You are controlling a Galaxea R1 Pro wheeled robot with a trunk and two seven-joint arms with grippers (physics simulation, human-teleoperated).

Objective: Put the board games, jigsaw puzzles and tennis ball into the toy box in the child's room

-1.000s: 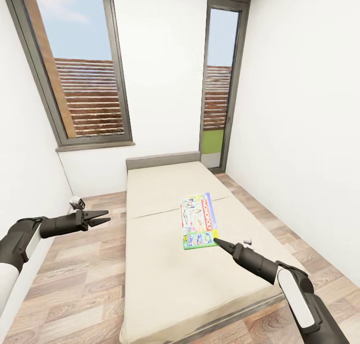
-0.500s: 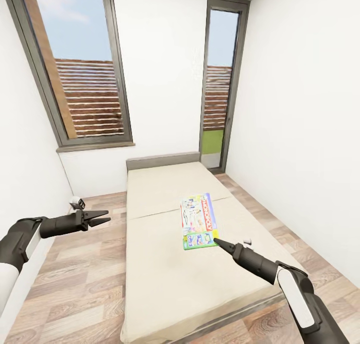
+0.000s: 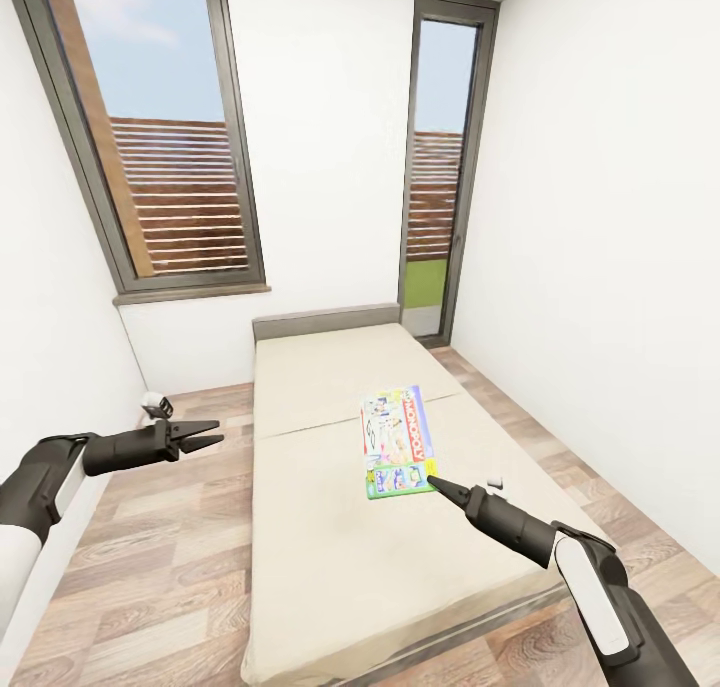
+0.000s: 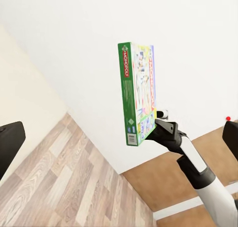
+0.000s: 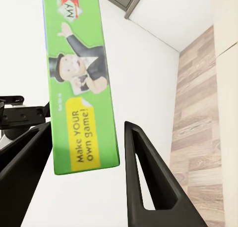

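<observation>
Held above bed (image 3: 330,557): green-edged board game (image 3: 398,440) | right gripper (image 3: 433,483) closed on it | left gripper (image 3: 208,434) wide

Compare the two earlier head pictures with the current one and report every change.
Almost nothing changed. The left gripper drifted very slightly down and toward the bed, open as before. The right gripper kept its tip at the near corner of the board game, its fingers closed on that corner in the wrist view. The game was held above the bed throughout. Nothing was taken hold of or let go.
</observation>
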